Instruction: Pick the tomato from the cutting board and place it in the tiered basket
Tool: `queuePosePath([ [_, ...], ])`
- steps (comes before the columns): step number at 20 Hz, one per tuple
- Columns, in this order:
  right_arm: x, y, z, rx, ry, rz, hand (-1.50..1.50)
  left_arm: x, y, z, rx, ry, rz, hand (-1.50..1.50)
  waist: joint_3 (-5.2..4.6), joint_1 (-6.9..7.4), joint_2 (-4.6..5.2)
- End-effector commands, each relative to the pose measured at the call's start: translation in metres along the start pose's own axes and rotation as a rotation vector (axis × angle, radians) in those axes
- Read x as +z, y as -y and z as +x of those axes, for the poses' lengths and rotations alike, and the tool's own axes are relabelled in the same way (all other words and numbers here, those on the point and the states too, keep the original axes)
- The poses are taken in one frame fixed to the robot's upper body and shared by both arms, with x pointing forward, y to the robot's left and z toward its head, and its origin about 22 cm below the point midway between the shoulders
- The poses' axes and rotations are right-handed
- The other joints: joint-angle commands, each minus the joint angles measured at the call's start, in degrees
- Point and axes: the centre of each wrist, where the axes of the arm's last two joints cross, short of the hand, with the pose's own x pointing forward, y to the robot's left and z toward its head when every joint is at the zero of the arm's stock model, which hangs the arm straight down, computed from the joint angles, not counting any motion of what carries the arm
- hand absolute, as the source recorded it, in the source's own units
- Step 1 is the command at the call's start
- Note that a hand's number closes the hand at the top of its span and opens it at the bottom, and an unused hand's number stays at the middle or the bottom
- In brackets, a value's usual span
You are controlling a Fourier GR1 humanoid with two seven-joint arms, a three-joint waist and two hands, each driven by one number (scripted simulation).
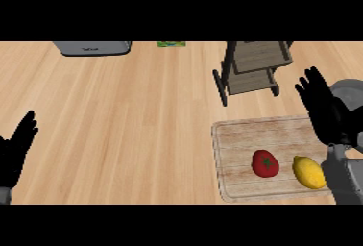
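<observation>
Black right hand (327, 115) splayed, seemingly over cutting board (237, 144)

the counter (127, 120) is light wood with a fine lengthwise grain, matt. the cutting board (241, 139), under and just left of the right hand (326, 110), is paler wood with a rougher, washed-out grain. on it the tomato (265, 163) looks smooth with a faint sheen; the lemon (309, 172), nearer the wrist, is smooth and matt. beyond the fingertips, the tiered basket (255, 67) shows grey wooden slats in a dark frame. the hand itself is matt black.
</observation>
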Motion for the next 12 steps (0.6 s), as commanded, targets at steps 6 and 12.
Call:
queuePosePath([
  [6, 0.032, 0.05, 0.07, 0.394, 0.449, -0.327, 1.5, 0.028, 0.068, -0.019, 0.151, -0.024, -0.046, 0.0, -2.67, -3.8, -0.47],
  [12, 0.084, 0.068, -0.011, 0.169, 0.286, -0.999, -1.5, 0.044, 0.101, -0.026, 0.209, -0.032, -0.089, 0.0, -2.36, -4.07, 0.02],
])
